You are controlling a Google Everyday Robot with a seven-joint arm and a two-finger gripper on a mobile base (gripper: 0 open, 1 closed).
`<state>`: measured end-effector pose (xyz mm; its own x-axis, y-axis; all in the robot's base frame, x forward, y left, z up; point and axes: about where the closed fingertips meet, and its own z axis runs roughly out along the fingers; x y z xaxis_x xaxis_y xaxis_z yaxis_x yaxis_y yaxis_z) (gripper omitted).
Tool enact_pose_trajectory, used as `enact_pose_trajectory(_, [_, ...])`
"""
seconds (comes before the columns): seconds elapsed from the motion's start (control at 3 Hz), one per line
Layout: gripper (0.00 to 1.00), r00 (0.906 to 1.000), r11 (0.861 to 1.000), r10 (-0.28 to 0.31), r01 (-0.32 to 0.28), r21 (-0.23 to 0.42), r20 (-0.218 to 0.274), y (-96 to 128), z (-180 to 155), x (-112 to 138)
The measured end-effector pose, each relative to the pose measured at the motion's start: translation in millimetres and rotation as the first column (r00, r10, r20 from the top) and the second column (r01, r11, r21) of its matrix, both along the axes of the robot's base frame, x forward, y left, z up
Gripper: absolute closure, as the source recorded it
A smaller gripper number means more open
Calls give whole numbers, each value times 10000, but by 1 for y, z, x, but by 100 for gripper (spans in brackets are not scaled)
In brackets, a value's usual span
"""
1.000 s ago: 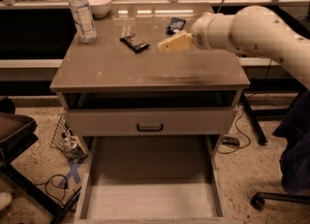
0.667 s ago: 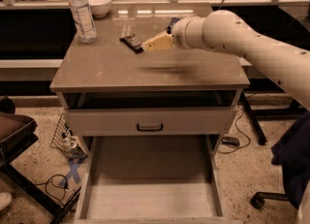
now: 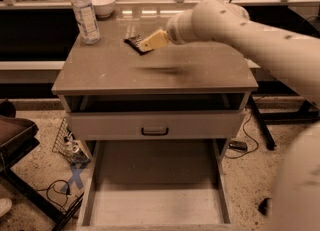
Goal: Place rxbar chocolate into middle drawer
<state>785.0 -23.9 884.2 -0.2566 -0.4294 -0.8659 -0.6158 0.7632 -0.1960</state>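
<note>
The rxbar chocolate (image 3: 131, 41), a small dark flat bar, lies on the cabinet top (image 3: 150, 70) at the back middle. My gripper (image 3: 148, 44) reaches in from the right and hovers just above the bar's right end, covering part of it. The middle drawer (image 3: 155, 187) is pulled out at the bottom front, pale, with a bare floor and low side walls. Nothing lies in it.
A clear water bottle (image 3: 85, 14) and a white bowl (image 3: 103, 1) stand at the back left of the cabinet top. A drawer front with a dark handle (image 3: 154, 131) sits above the open drawer. Cables and a wire basket (image 3: 70, 145) lie on the floor at left.
My arm has swung left across the cabinet top, bringing the gripper from the right of the bar to right over it. The bar has not moved.
</note>
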Motion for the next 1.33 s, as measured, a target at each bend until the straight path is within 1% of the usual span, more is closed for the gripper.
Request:
enact_pose_trajectory(0.33, [0,9984,9953,-354,311,-922,-448,22,-8,20])
enact_pose_trajectory(0.67, [0,9963,9898,-486,386,-1371,-705,43,-14,36])
enact_pose_trajectory(1.0, [0,9952,9911,-448,333,-1287,-873,54,-21,47])
enact_pose_trajectory(1.33, [0,9916,9956,-514,415,-844,-1185,56,-37,54])
